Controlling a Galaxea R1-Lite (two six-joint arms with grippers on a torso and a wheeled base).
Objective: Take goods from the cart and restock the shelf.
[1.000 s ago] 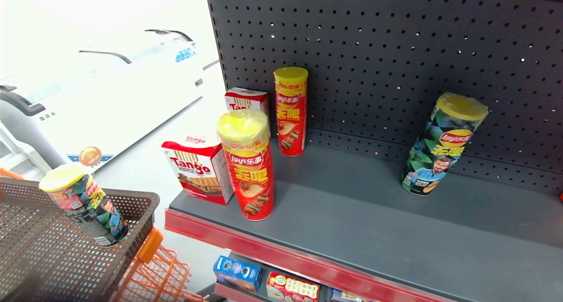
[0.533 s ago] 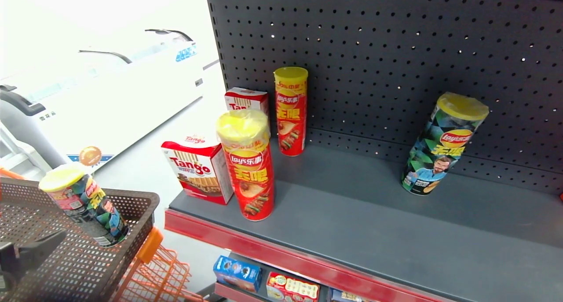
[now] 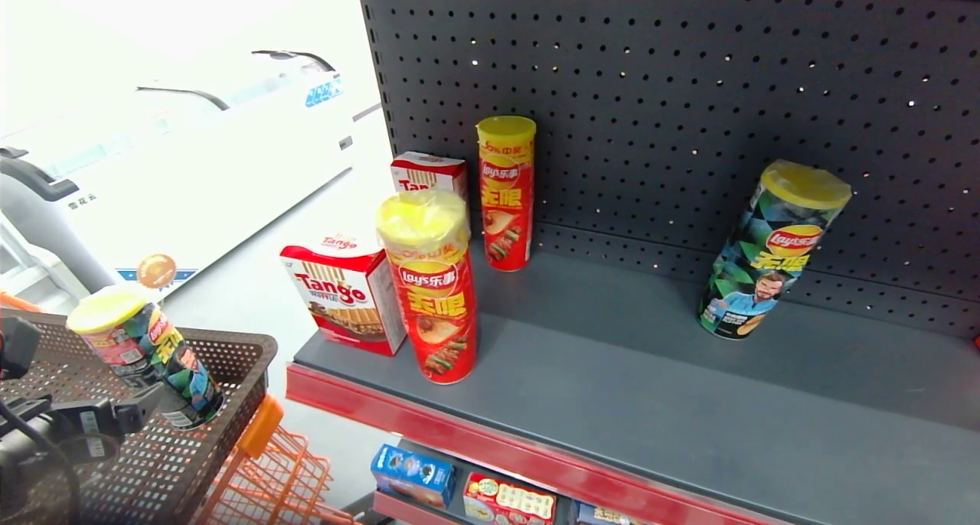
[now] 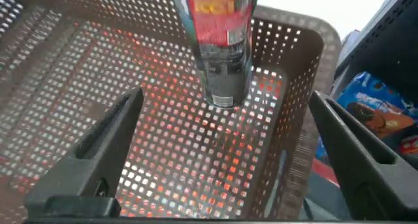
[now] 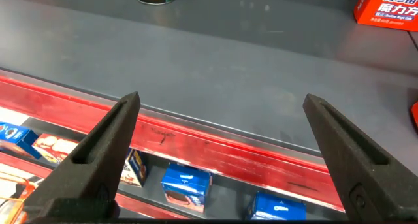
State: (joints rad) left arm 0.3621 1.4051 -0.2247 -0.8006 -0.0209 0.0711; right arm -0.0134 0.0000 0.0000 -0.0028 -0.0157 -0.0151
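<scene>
Fingers (image 4: 104, 145) of the left gripper (image 4: 225, 100) are spread wide and released inside the brown cart basket (image 3: 253, 349), which sits just off the left end of the shelf (image 3: 612, 387). The dark chip can (image 3: 145, 357) stands upright in that basket, just ahead of the fingers and apart from them. Over the shelf's red front edge (image 5: 228, 152) the right gripper (image 5: 222, 101) hovers with its fingers also released, holding nothing. At the shelf's front left stand a red chip can (image 3: 432, 288) and, beside it, a wafer box (image 3: 344, 295). Farther back on the shelf are a second wafer box (image 3: 429, 174) and a second red can (image 3: 505, 196). At the shelf's back right, near the pegboard (image 3: 689, 89), is another dark can (image 3: 766, 253).
</scene>
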